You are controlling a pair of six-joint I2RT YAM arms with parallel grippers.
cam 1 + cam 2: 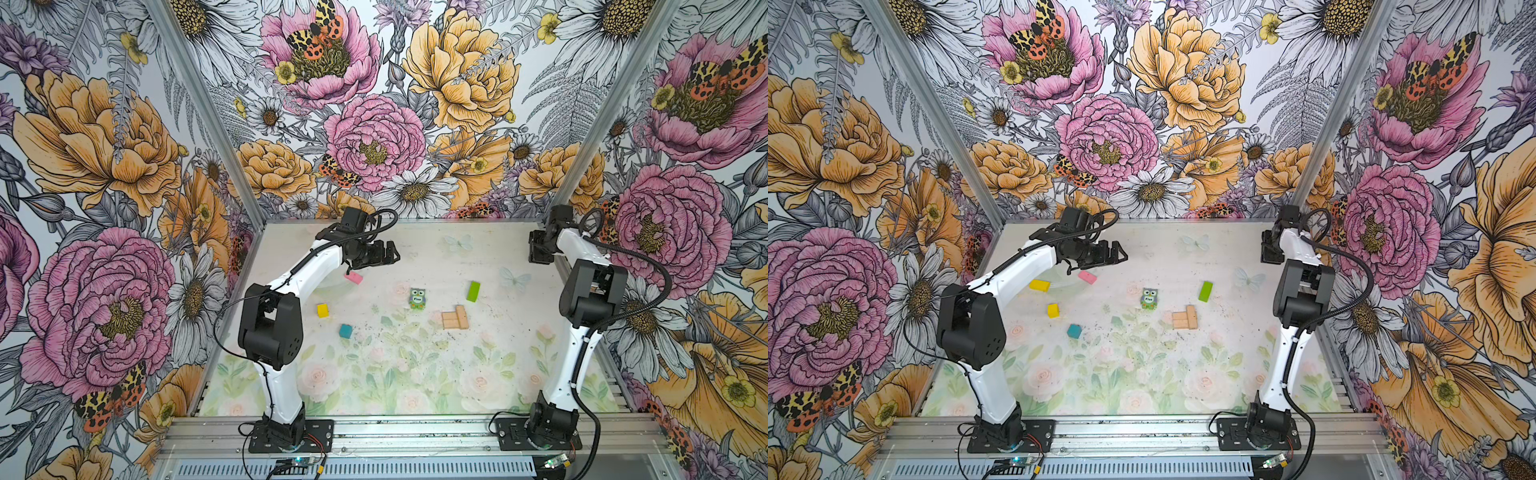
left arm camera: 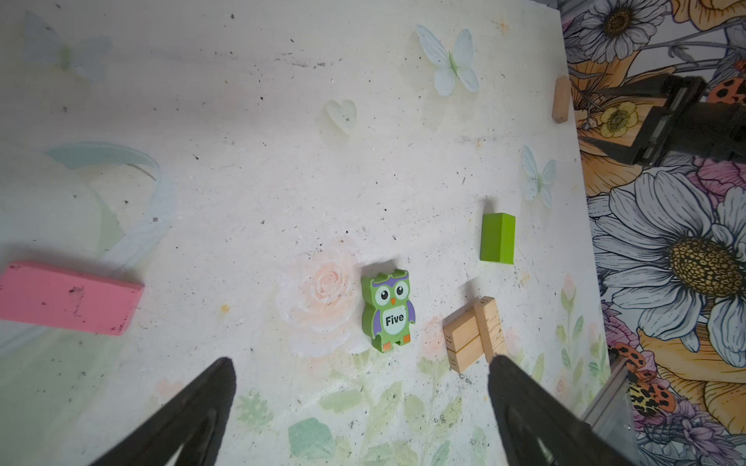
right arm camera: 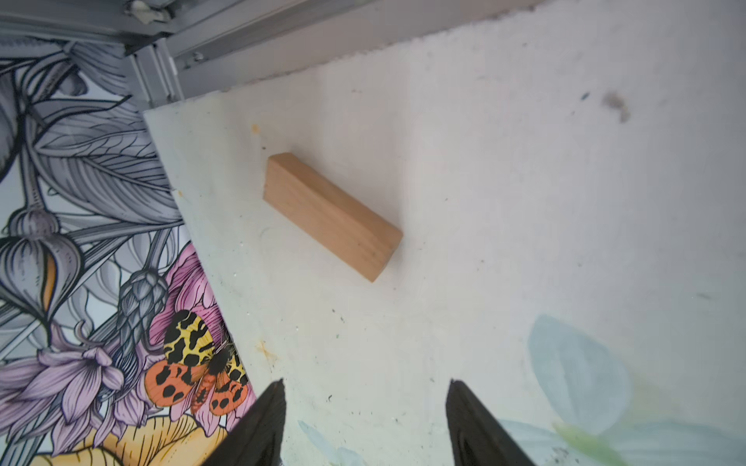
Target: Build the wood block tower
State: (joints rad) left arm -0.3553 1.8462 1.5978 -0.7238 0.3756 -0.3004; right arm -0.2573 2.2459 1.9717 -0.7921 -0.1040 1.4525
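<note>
The owl block (image 2: 388,310) carries the word "Five" on its belly. Near it, three tan bars (image 2: 474,335) lie touching each other on the table (image 1: 436,374), and nothing is stacked on them. The digits on their edges are too small to read surely. The pink bar (image 2: 68,296) is cut off at the picture edge. A fourth tan bar (image 3: 331,216) lies alone near the far right corner. The left gripper (image 2: 361,363) and the right gripper (image 3: 366,383) both have their fingers spread apart and hold nothing.
</note>
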